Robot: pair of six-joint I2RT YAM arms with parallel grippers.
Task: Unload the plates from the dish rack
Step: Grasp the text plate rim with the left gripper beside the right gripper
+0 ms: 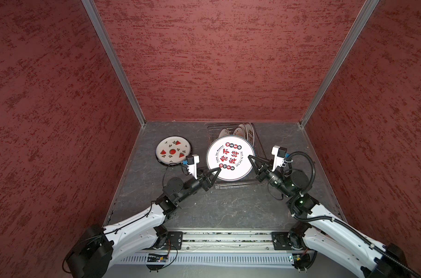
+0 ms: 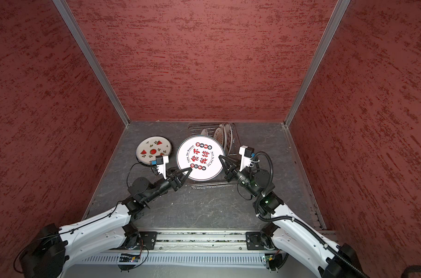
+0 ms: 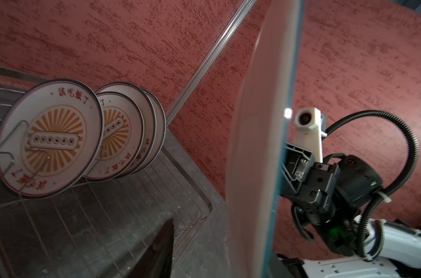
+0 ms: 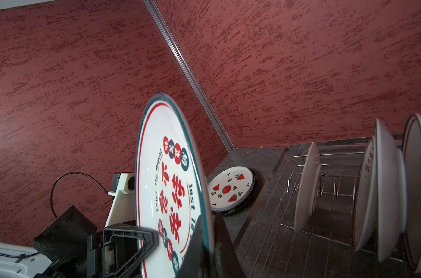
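Perhaps four plates (image 3: 60,115) upright in the dish rack (image 3: 96,216); lettered plate (image 1: 230,157) aloft.

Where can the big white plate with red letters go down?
Bare grey table lies in front of the silver wire dish rack, plus a strip behind the round white watermelon plate. Crowded: the rack's far end, with standing white plates.

Large white teal-rimmed plate with red characters (image 1: 229,157) covers most of the silver wire dish rack (image 1: 213,133) in both top views. Upright white plates (image 1: 238,131) behind it half hidden, prints too small. Left wrist view: that plate blurred, cropped by picture edges; hold of the left gripper (image 1: 218,169) on it unclear.
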